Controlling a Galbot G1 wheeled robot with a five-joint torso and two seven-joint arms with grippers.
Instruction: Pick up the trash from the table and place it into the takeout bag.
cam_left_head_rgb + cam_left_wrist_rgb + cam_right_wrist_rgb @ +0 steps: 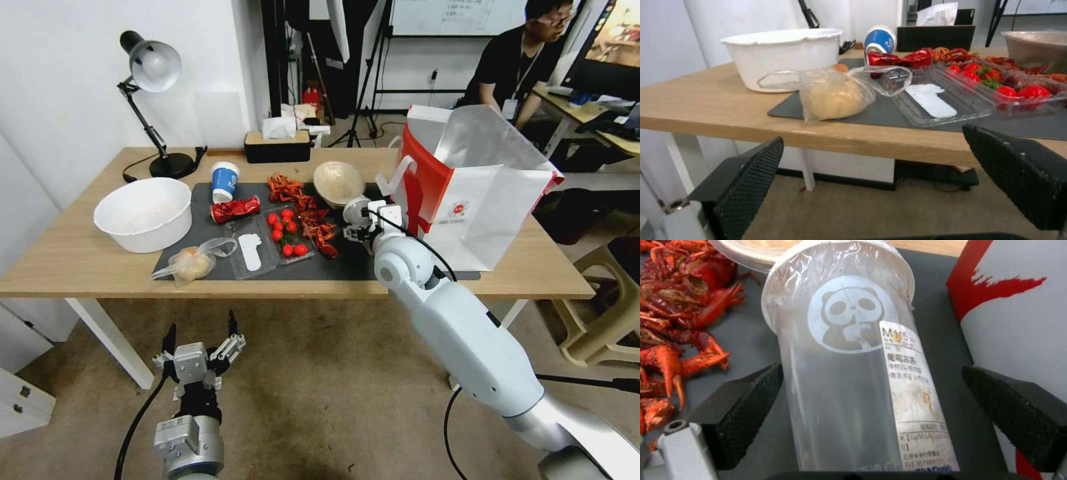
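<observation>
The right end effector (871,400) sits low over the dark grey rectangular mat (347,263), its black textured fingers (746,406) spread wide on either side of a tall clear plastic cup (849,373) with a panda print and a white label. The cup lies between them, and neither pad touches it. In the head view this end effector (363,227) is at the mat's right part, with the cup's rim (355,210) showing just past it.

At 3 o'clock from the cup, just beside it, stands the large white paper takeout bag with red side panels (480,200), upright and open at the top; its strap handle hangs close to the wrist. At 12 o'clock the round beige bowl (338,183) leans tilted, near the cup's rim. At 9 o'clock a heap of red crayfish shells (313,220) crowds the mat, close to the left finger.

Farther toward 9 o'clock lie a clear plastic tray of red cherry tomatoes (288,233), its open lid half (251,248), the crushed red can (235,209), the blue-and-white paper cup (225,181), and the knotted clear bag with yellowish contents (190,263) at the mat's near corner. A large white tub (143,213) rests on the light-wood surface (73,257).

The left end effector (200,340) hangs below the near edge, fingers apart and holding nothing.
</observation>
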